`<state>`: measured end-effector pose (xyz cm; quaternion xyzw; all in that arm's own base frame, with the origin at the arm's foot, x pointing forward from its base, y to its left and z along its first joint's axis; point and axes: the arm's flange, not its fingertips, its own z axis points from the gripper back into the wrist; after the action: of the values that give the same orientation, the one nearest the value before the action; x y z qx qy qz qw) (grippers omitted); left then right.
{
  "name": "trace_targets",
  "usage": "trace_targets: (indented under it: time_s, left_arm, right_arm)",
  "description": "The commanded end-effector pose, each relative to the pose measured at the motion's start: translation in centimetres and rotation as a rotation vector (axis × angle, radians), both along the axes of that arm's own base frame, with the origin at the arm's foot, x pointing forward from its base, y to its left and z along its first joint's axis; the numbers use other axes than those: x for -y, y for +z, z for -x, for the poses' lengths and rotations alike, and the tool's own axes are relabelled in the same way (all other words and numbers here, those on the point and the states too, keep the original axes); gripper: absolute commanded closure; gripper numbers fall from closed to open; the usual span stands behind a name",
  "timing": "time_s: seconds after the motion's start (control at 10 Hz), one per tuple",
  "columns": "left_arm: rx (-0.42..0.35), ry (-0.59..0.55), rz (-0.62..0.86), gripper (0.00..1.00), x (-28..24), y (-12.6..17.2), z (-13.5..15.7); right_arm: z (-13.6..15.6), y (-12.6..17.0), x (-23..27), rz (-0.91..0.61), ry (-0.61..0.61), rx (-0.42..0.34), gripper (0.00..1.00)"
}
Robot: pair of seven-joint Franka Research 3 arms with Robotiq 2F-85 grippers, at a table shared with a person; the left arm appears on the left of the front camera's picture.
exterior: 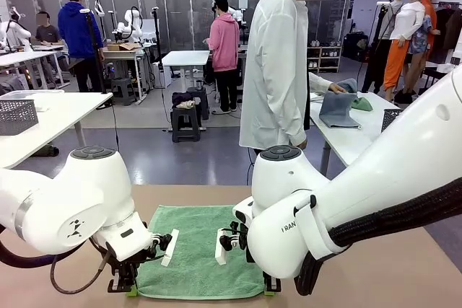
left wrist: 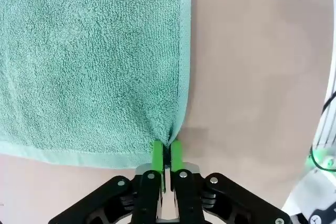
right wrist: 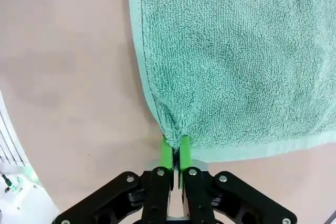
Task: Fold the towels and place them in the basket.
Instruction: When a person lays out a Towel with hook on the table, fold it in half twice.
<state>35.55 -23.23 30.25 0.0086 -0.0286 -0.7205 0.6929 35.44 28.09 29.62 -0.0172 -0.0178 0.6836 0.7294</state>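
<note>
Front view: one mint green towel point(exterior: 198, 250) lies flat on the bench point(exterior: 390, 272), both near corners gripped. Left wrist view: the left end effector point(left wrist: 167, 153) is clamped on one corner. Right wrist view: the right end effector point(right wrist: 175, 153) pinches the other.

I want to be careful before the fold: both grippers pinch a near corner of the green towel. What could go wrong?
The left gripper and right gripper each pinch only a small corner tuck of the green towel; it might slip on lifting. If one arm lifts faster, the fold may skew.
</note>
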Motion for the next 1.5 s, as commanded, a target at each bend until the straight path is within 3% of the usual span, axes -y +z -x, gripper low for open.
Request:
trace_targets:
  time_s: [0.0, 0.6, 1.4]
  left_arm:
    - [0.026, -0.003, -0.001, 0.93, 0.0, 1.8, -0.6]
    - [0.133, 0.034, -0.004, 0.93, 0.9, 8.0, -5.6]
    - [0.105, 0.152, -0.027, 0.93, 2.2, 8.8, -13.3]
  right_arm:
    - [-0.9, 1.6, 0.2, -0.012, 0.014, 0.031, 0.94]
    - [-5.9, 8.2, 0.2, 0.002, 0.027, 0.113, 0.94]
    - [-13.7, 8.3, -1.3, -0.032, -0.032, 0.15, 0.94]
